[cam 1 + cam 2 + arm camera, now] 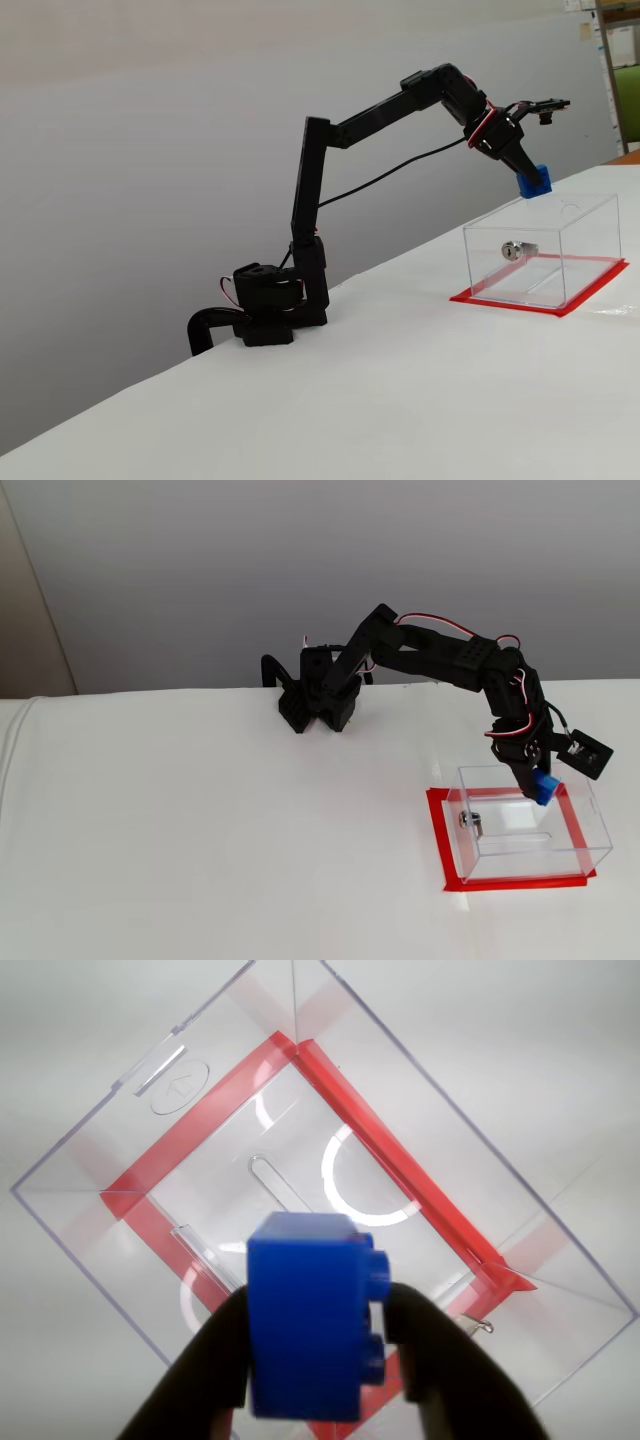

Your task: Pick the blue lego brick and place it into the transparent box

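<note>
Here the gripper [315, 1335] clamps the blue lego brick [310, 1315] above the transparent box [180, 1140].

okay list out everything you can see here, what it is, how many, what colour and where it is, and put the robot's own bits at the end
brick: one, blue, held between the jaws above the box's open top, studs facing right in the wrist view.
box: one, clear with red tape around its base, on the table at the right in both fixed views.
lock: one, silver, on a box wall.
table: one, white, under everything.
wall: one, grey, behind the table.
arm: one, black, base at the table's far edge, reaching over the box.
cables: red, white and black, along the arm.
gripper: one, black, shut on the brick.
</note>
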Motion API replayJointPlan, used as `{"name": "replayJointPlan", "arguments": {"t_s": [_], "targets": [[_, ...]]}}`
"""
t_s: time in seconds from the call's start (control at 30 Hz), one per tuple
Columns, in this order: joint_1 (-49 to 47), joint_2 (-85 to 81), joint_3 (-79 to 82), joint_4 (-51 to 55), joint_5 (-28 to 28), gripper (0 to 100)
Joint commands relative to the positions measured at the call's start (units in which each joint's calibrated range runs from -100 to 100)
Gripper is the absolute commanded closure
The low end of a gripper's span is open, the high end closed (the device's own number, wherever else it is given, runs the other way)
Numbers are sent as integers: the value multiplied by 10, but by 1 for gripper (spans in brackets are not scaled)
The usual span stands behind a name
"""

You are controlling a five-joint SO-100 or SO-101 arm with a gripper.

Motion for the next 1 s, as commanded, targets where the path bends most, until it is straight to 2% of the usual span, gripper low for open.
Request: {"name": "replayJointPlan", "arguments": {"t_s": [0.0, 0.8, 0.87, 0.97], "targets": [[-3, -27, -8, -6, -2, 76], [4, -45, -9, -7, -1, 76], [7, -55, -9, -7, -1, 80], [19, -65, -8, -7, -1, 92]]}}
